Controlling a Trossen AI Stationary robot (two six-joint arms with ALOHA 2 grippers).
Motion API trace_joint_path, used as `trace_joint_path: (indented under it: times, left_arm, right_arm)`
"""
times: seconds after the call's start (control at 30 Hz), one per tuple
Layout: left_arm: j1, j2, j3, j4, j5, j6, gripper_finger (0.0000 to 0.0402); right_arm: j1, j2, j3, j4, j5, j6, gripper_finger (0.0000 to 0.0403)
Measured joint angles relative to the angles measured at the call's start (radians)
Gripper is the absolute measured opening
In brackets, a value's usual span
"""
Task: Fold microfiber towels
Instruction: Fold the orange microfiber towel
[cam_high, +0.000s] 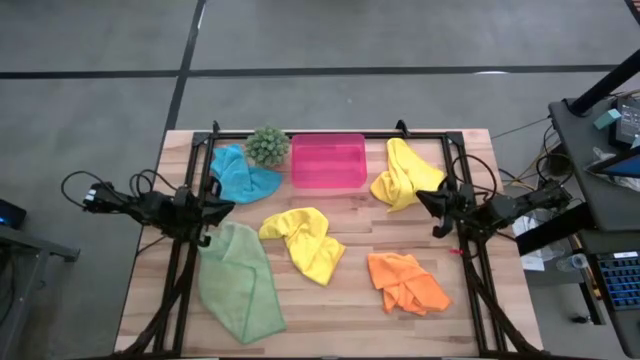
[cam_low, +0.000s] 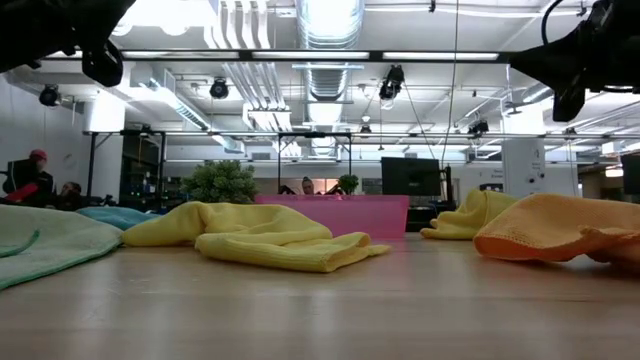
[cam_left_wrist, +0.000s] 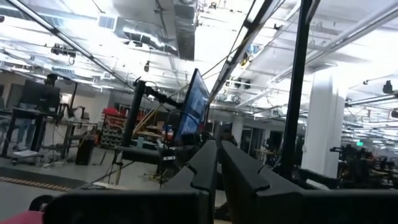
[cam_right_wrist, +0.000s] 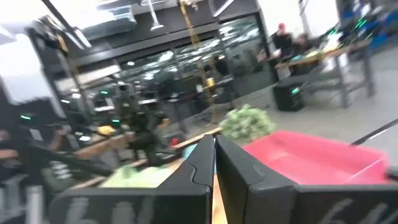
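Note:
Several microfiber towels lie loose on the wooden table: a teal one (cam_high: 242, 174) at the far left, a light green one (cam_high: 240, 282) at the near left, a crumpled yellow one (cam_high: 305, 240) in the middle, a second yellow one (cam_high: 402, 172) at the far right, and an orange one (cam_high: 405, 283) at the near right. My left gripper (cam_high: 226, 208) hangs shut above the table's left side, over the green towel's far end. My right gripper (cam_high: 424, 198) hangs shut above the right side, beside the far yellow towel. Neither holds anything.
A pink plastic tray (cam_high: 328, 160) stands at the far middle, with a small spiky green plant (cam_high: 267, 146) to its left. A black frame (cam_high: 330, 133) runs along the table's far edge and down both sides. Bare wood shows along the near edge between the green and orange towels.

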Motion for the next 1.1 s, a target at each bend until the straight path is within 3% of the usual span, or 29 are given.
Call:
trace_joint_path:
  times: [0.07, 0.13, 0.23, 0.43, 0.6, 0.77, 1.1]
  left_arm:
    - [0.0, 0.0, 0.0, -0.001, 0.0, -0.001, 0.0008]
    - [0.0, 0.0, 0.0, 0.0, -0.003, -0.002, 0.0008]
    - [0.0, 0.006, 0.0, 0.055, -0.04, -0.04, 0.0008]
    - [0.0, 0.104, 0.018, 0.182, -0.079, -0.091, 0.0008]
    - [0.0, 0.255, 0.096, 0.189, -0.157, -0.138, 0.0008]
    - [0.0, 0.414, 0.173, 0.182, -0.188, -0.202, 0.0008]
    - [0.0, 0.801, 0.323, 0.172, -0.207, -0.367, 0.0008]
  right_arm:
    - [0.0, 0.0, 0.0, 0.002, 0.072, -0.043, 0.0009]
    - [0.0, 0.0, 0.0, 0.002, 0.116, 0.024, 0.0009]
    - [-0.001, 0.001, 0.0, 0.01, 0.11, 0.105, 0.0009]
    - [-0.025, 0.018, 0.0, 0.169, 0.079, 0.021, 0.0009]
    - [-0.029, 0.054, 0.0, 0.33, 0.057, -0.121, 0.0009]
    - [-0.029, 0.123, 0.078, 0.33, 0.057, -0.196, 0.0009]
    - [-0.029, 0.381, 0.315, 0.107, 0.065, -0.261, 0.0009]
